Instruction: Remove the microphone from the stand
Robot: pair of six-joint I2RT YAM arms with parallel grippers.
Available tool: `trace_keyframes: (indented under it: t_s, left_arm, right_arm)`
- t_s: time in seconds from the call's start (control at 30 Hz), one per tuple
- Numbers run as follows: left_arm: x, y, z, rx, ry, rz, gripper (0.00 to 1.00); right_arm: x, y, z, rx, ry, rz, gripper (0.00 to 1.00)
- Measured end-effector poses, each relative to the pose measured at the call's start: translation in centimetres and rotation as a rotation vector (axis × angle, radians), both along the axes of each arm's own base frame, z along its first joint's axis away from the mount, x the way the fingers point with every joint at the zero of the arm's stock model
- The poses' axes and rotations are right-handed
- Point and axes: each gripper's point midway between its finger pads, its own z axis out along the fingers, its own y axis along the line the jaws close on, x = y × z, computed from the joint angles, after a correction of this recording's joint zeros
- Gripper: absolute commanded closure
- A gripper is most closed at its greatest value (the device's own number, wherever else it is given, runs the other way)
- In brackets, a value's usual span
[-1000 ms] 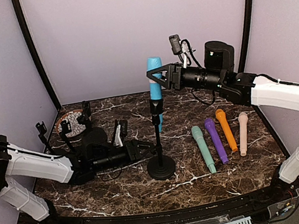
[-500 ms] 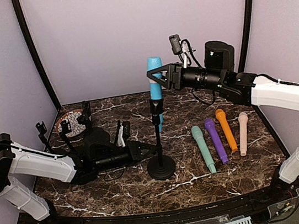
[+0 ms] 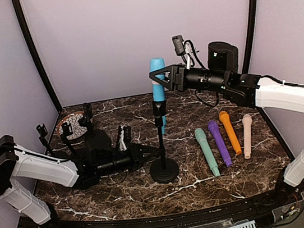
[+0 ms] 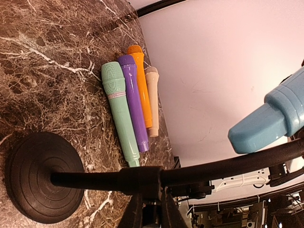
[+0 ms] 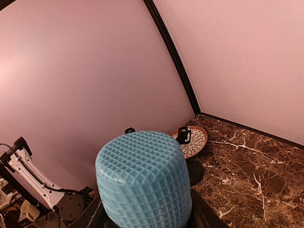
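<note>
A light blue microphone (image 3: 158, 90) stands upright in the clip of a black stand (image 3: 164, 169) with a round base. My right gripper (image 3: 158, 77) is shut on the microphone's upper part; in the right wrist view the gridded head (image 5: 142, 178) fills the space between the dark fingers (image 5: 202, 213). Low over the table, my left gripper (image 3: 150, 152) is shut on the stand's pole just above the base. The left wrist view shows that pole (image 4: 95, 179) crossing between the closed jaws of my left gripper (image 4: 148, 202), with the microphone's tail (image 4: 270, 121) at the right.
Green (image 3: 206, 151), purple (image 3: 219, 142), orange (image 3: 229, 132) and beige (image 3: 247, 135) microphones lie side by side right of the stand. A patterned plate (image 3: 73, 125) and small black holders (image 3: 87, 115) sit at the back left.
My left gripper slid right up to the stand's pole and closed on it. The right arm and the microphone have not moved.
</note>
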Motion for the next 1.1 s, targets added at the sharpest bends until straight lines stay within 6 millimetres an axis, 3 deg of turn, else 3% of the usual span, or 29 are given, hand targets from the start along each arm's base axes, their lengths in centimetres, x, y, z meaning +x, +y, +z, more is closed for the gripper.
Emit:
trace_keyframes:
  t_s: [0.17, 0.3, 0.5, 0.63, 0.8, 0.9, 1.1]
  left_arm:
    - [0.0, 0.1, -0.2, -0.043, 0.027, 0.011, 0.95]
    - [0.0, 0.0, -0.1, -0.067, 0.034, 0.015, 0.88]
    - [0.1, 0.6, -0.5, -0.007, 0.003, 0.027, 0.51]
    - [0.4, 2.2, 0.0, 0.119, -0.062, 0.063, 0.38]
    - [0.9, 4.5, 3.8, 0.220, -0.228, 0.105, 0.33]
    - [0.7, 5.2, 5.2, 0.286, -0.343, 0.084, 0.33]
    - [0.0, 5.9, 4.9, 0.457, -0.536, -0.028, 0.32]
  right_arm:
    - [0.1, 0.0, 0.0, -0.001, 0.000, -0.004, 0.51]
    - [0.0, -0.1, 0.0, -0.002, 0.002, -0.006, 0.50]
    - [-0.2, -0.3, 0.0, -0.004, 0.004, -0.012, 0.51]
    - [-0.2, -0.6, 0.0, -0.007, 0.006, -0.021, 0.51]
    - [-0.2, -0.6, 0.0, -0.007, 0.006, -0.022, 0.49]
    - [-0.2, -0.6, -0.1, -0.007, 0.006, -0.023, 0.40]
    - [-0.1, -0.9, -0.5, -0.016, 0.019, -0.037, 0.20]
